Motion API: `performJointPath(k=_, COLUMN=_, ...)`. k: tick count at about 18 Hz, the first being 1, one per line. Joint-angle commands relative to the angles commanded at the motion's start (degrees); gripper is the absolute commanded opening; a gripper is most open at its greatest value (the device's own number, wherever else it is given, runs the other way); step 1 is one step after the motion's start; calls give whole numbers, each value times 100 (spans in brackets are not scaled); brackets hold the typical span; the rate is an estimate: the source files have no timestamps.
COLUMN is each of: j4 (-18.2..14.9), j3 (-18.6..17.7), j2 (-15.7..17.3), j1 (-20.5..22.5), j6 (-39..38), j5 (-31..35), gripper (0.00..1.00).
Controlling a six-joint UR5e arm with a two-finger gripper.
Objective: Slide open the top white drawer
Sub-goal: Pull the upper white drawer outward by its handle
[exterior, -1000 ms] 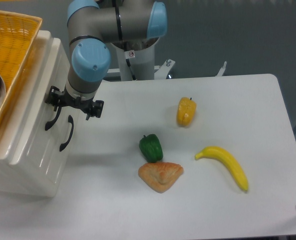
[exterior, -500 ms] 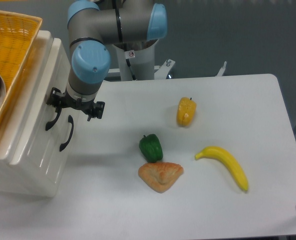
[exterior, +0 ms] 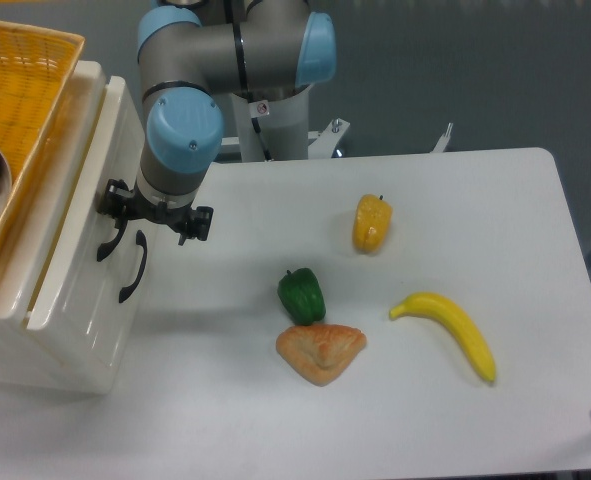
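Open hand is at the top white drawer [exterior: 80, 190] handle; green pepper [exterior: 302, 295] lies well apart.

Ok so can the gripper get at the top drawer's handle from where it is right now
Probably yes. The gripper is already right at the top white drawer's black handle, with nothing between them. Whether its fingers actually grasp the handle cannot be told from this view.
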Motion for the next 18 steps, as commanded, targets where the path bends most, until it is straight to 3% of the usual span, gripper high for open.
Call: performJointPath(k=18, j4=-26, j3=0, j2=0, j1=598, j6=290, j5=9, gripper=100)
